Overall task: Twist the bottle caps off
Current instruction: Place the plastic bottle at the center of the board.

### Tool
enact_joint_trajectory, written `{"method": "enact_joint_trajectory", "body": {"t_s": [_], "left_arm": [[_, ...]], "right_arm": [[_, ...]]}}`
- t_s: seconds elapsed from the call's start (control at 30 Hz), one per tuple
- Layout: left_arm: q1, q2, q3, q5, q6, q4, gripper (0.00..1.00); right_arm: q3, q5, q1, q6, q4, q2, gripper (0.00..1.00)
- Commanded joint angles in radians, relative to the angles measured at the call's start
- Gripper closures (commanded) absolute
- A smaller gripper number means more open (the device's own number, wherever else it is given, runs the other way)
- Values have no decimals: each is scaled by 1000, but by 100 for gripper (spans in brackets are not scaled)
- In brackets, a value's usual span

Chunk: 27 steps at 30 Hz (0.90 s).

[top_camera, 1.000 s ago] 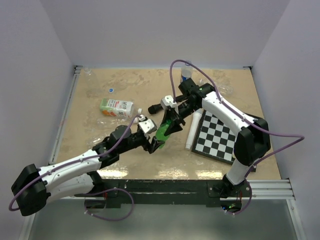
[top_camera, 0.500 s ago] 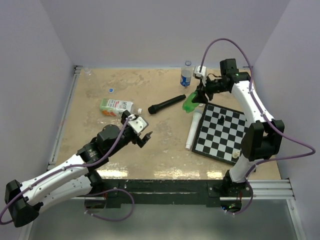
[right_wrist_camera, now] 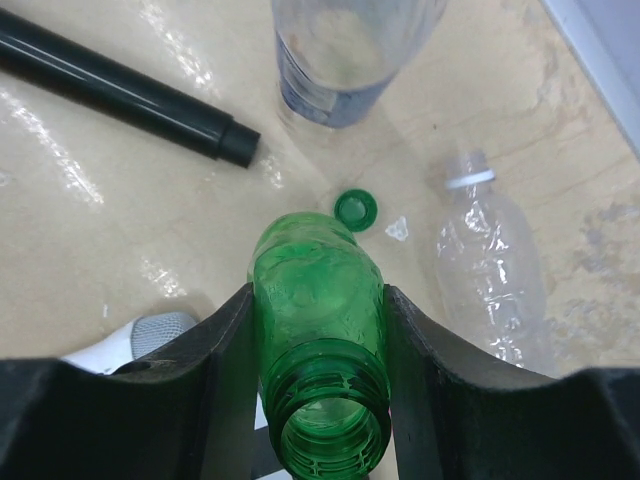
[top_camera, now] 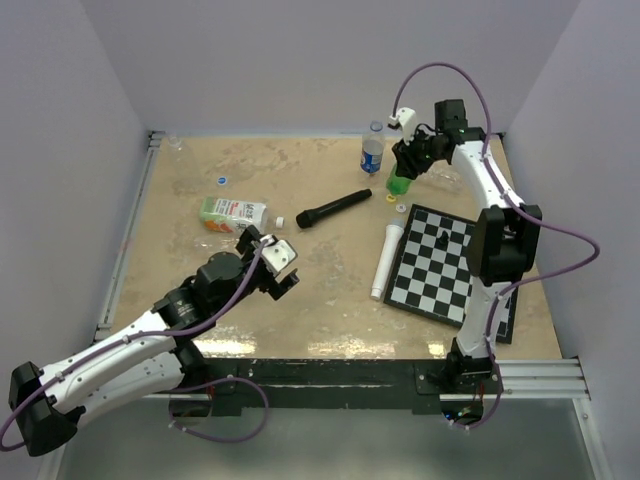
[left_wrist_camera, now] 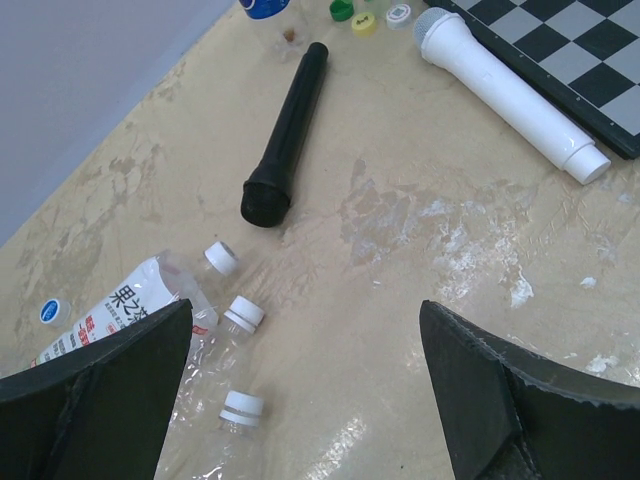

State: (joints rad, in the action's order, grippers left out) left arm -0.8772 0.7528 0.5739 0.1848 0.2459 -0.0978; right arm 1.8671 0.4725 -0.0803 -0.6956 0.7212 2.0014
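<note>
Here the right end effector (right_wrist_camera: 318, 335) clamps the uncapped green bottle (right_wrist_camera: 315, 270) near the far edge of the tabletop (top_camera: 300, 170), a green cap (right_wrist_camera: 355, 209) lying loose just beside it. The left end effector (left_wrist_camera: 305, 390) hangs wide open, empty, above white-capped clear bottles (left_wrist_camera: 228, 340).

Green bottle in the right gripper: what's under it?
A loose green cap lies on the table just past the base of the green bottle. The spot directly beneath is hidden by the bottle.
</note>
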Motion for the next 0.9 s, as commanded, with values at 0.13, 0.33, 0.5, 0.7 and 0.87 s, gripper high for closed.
{"method": "enact_joint_trajectory", "body": {"t_s": [0.13,0.33,0.5,0.7,0.87], "left_arm": [[9,-1,-8,-4,26,10,0],[12,0,-6,-10,26,9,0],[14,3,-5,-13,26,9,0],[17,6,-5,-16,27,9,0],[18,6,-5,-19,27,9,0]], "right_arm": [[76,-71,39,48,-19,66,77],[102,-86,54,44,-19,97,76],[112,-94,62,44,-17,123,75],[127,-94,66,34,7,154,71],[138,-94,68,27,24,171,64]]}}
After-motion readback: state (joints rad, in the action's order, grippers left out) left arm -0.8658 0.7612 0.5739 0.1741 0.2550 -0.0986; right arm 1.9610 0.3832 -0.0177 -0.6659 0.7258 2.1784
